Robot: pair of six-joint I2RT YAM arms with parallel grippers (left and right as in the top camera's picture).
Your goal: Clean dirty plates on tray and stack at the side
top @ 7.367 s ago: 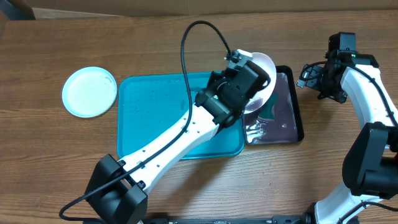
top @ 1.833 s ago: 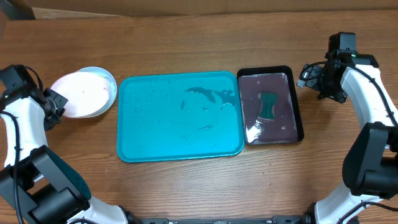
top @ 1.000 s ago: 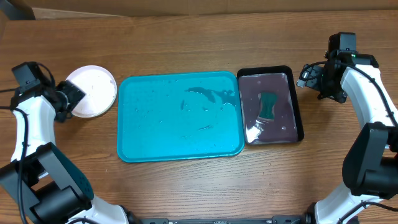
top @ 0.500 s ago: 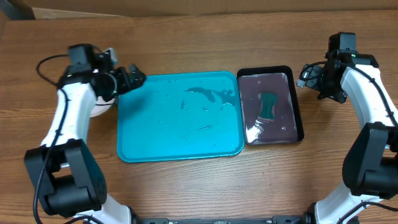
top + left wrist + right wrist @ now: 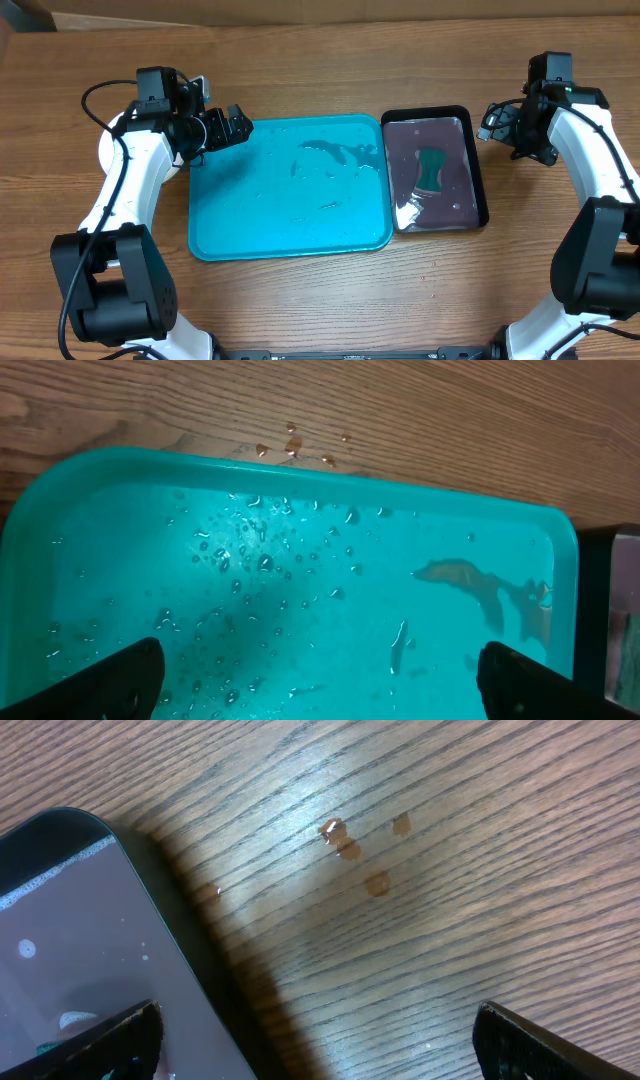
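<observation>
Black and empty, the left gripper [image 5: 320, 665] hangs with its fingers spread wide over the far left corner of the large turquoise plastic tray [image 5: 215, 240]. The tray is wet and streaked with dark teal smears [image 5: 340, 152] (no plate on it now). The small round plates [image 5: 103, 151] sit on the table just left of the tray, mostly hidden under the left arm. That arm crosses right above them, so I'd worry a low swing could knock the stack askew. The right gripper [image 5: 497, 118] idles, also spread, beside the glossy black tray [image 5: 478, 165].
</observation>
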